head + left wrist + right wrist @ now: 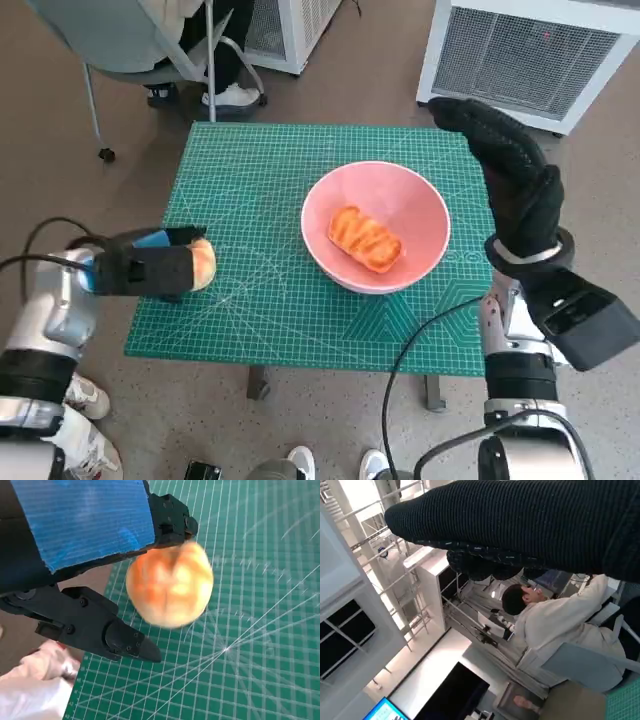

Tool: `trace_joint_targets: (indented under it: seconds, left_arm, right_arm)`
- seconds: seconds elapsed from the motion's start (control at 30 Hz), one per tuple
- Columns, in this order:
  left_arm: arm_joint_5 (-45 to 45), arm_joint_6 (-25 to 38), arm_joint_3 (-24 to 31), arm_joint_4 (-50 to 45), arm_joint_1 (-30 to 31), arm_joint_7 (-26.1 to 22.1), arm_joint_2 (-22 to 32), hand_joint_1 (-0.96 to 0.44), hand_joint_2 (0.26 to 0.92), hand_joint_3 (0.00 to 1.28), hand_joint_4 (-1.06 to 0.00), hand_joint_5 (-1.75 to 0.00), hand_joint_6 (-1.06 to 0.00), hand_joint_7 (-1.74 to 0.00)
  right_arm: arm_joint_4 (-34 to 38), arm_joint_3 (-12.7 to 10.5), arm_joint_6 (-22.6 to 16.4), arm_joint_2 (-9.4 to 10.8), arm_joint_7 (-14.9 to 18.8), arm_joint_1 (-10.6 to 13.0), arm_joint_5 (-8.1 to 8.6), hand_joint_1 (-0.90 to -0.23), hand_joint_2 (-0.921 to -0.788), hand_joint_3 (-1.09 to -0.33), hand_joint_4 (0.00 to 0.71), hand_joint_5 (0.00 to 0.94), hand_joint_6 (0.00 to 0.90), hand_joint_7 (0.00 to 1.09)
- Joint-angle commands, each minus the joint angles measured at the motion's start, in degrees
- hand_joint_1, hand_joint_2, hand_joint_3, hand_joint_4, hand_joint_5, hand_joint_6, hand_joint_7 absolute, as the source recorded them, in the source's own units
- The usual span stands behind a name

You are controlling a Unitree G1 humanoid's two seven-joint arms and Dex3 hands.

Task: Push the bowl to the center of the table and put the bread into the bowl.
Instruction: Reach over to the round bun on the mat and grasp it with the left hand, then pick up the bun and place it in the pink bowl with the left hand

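Mat: a green cutting mat (pixel 260 300) with a fine white grid and diagonal lines covers the small table.
Bowl: a smooth, round pink bowl (pixel 420 205) sits on the mat, a little right of its middle.
In the bowl: one oblong, golden-brown bread (pixel 365 239) with a ridged, glossy crust lies at the bottom.
Left hand: the left hand (pixel 150 265) (blue tape over hard black plastic) pinches a round bread roll (pixel 170 585) between its fingers (pixel 125 642) over the mat's left edge; the roll is pale orange, soft-looking, with a shallow crease.
Right hand: the right hand (pixel 510 170) in ribbed knit is raised beside the bowl's right rim, fingers extended together, holding nothing.
Behind: a seated person (pixel 560 620).
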Motion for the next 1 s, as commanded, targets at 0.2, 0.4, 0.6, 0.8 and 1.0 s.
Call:
trace_joint_targets:
  seconds: [0.2,0.4,0.6,0.8,1.0]
  left_arm:
    - [2.1,-2.9,-0.9,4.0,-0.5,7.6,-2.0,0.10,0.884,0.08,-0.56,-0.70,-0.59,-0.27]
    - [1.8,-5.9,-0.5,3.7,1.0,11.4,-1.4,0.01,0.915,0.10,-0.62,-1.23,-0.61,-1.02]
    - [0.7,-7.5,0.7,2.5,1.1,12.3,-0.8,0.00,0.905,0.10,-0.66,-1.28,-0.66,-1.05]
    - [-2.0,-6.5,4.0,-3.7,0.3,10.8,0.0,0.00,0.905,0.09,-0.69,-1.23,-0.65,-1.08]
    - [-6.0,-4.7,8.9,-12.0,-0.9,10.8,-0.9,0.00,0.913,0.06,-0.74,-1.12,-0.63,-1.16]
  right_arm:
    - [0.0,0.0,0.9,-0.5,0.0,1.3,-0.47,-0.641,-0.921,-0.766,0.302,0.055,-0.001,0.71]
    - [-0.2,0.0,1.1,-0.5,0.3,1.5,-0.20,-0.644,-0.921,-0.766,0.302,0.055,-0.001,0.71]
    - [-0.3,-0.1,1.3,-0.6,0.7,1.7,0.21,-0.648,-0.921,-0.765,0.302,0.055,-0.001,0.71]
    - [-0.4,-0.1,1.4,-0.6,1.0,1.9,0.43,-0.651,-0.921,-0.765,0.302,0.055,-0.001,0.71]
    - [-0.1,-0.2,1.5,-0.6,1.3,1.7,0.52,-0.652,-0.921,-0.764,0.302,0.055,-0.001,0.70]
